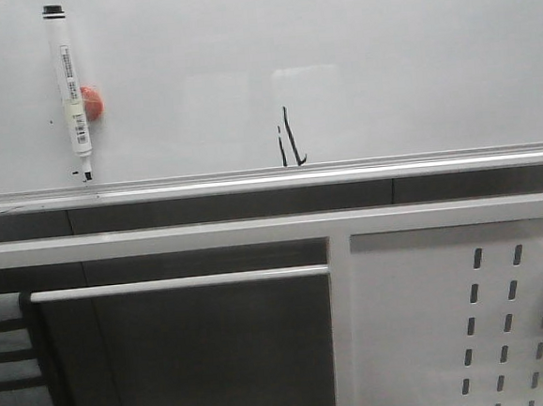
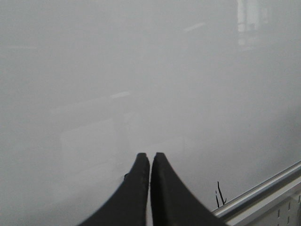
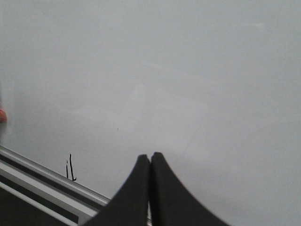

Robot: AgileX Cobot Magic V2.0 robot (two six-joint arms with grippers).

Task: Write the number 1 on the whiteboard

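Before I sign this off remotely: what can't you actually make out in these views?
- Marker: label print too small, front view.
- Number 1: tiny and soft in both wrist views.
- Red magnet: partly behind the marker; cut off by the frame edge in the right wrist view.
- Left gripper, right gripper: absent from the front view.

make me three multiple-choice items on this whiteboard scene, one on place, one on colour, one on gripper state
1. Where does the marker sit on the whiteboard?
A. far left, tip down by the rail
B. right of the number 1
C. in the left gripper

2. What colour is the number 1?
A. red
B. black
C. blue

3. How do the left gripper and right gripper stand?
A. both open
B. left shut, right open
C. both shut and empty

Answers:
1 A, the front view shows it upright at the board's left, well apart from the strokes.
2 B, the strokes are thin black lines.
3 C, each wrist view shows the fingers pressed together with nothing between them.
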